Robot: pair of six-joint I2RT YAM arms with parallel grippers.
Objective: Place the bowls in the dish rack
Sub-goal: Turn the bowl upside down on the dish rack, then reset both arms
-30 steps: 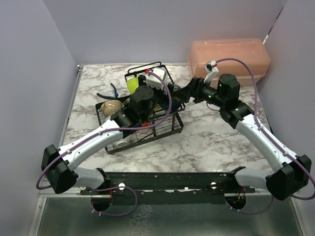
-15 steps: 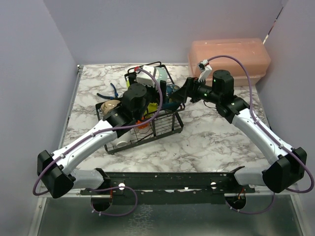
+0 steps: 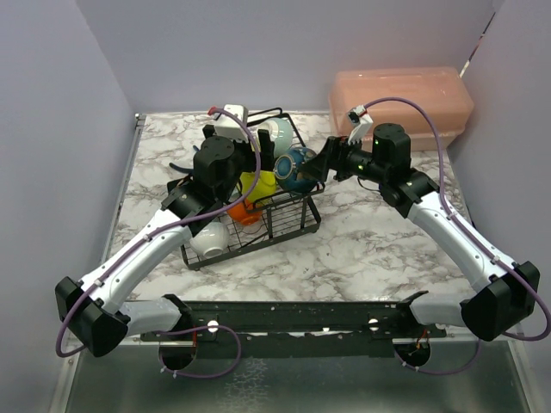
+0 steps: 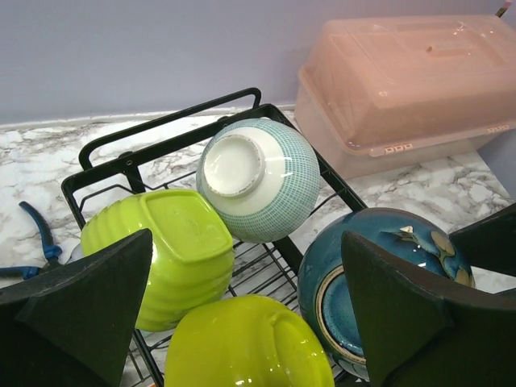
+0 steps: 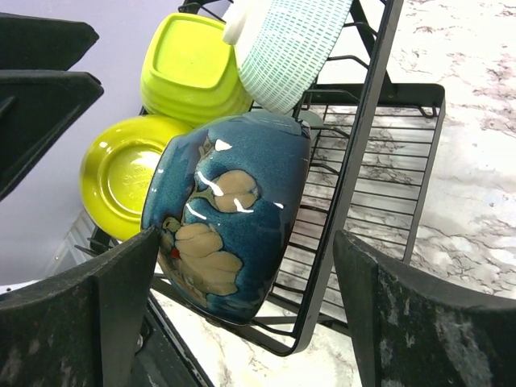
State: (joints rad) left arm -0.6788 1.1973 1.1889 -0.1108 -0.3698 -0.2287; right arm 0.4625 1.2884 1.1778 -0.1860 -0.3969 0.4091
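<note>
The black wire dish rack (image 3: 284, 225) holds several bowls. In the left wrist view my left gripper (image 4: 250, 322) hangs open over a yellow-green bowl (image 4: 250, 347), touching nothing. Behind it sit a second yellow-green bowl (image 4: 173, 250), a pale teal checked bowl (image 4: 258, 177) and the blue-patterned bowl (image 4: 379, 282). My right gripper (image 5: 262, 314) is open around the blue-patterned bowl (image 5: 226, 218), which stands on edge against the rack's rim (image 5: 347, 185). Its left finger is close to the bowl and its right finger is well apart. From above, an orange bowl (image 3: 244, 212) and a white bowl (image 3: 211, 241) lie lower in the rack.
A pink translucent lidded box (image 3: 400, 103) stands at the back right, just behind the right arm. A blue-handled tool (image 4: 40, 234) lies on the marble left of the rack. Walls close in the table on three sides.
My left arm has moved slightly to the left, still over the rack, and its jaws have opened wider, uncovering the yellow-green bowl. The right gripper stayed in place at the blue-patterned bowl.
</note>
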